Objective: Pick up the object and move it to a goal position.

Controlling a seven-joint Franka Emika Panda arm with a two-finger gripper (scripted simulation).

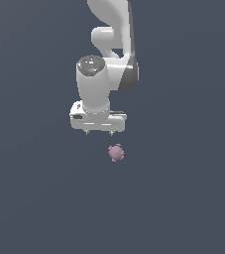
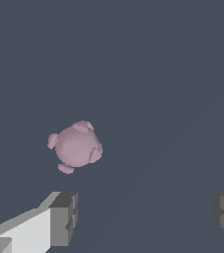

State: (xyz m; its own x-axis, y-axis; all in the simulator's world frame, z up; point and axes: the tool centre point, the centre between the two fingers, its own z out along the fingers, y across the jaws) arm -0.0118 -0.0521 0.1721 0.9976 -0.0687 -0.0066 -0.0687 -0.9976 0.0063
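Gripper [image 2: 143, 217] released, fingers spread wide; pink knobby object [image 2: 76, 146] lies apart, outside the gap, untouched.

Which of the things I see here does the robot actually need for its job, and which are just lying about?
Needed for the job:
- pink knobbly object
- end effector, fingers apart, holding nothing

Just lying about:
- nothing; only the plain dark surface shows

White arm, wrist pointing straight down.
The gripper [image 1: 98, 132] hangs from the bent arm [image 1: 112, 44] with its two fingertips [image 2: 63, 218] spread wide apart and nothing between them; only short tips show beneath the broad white hand.
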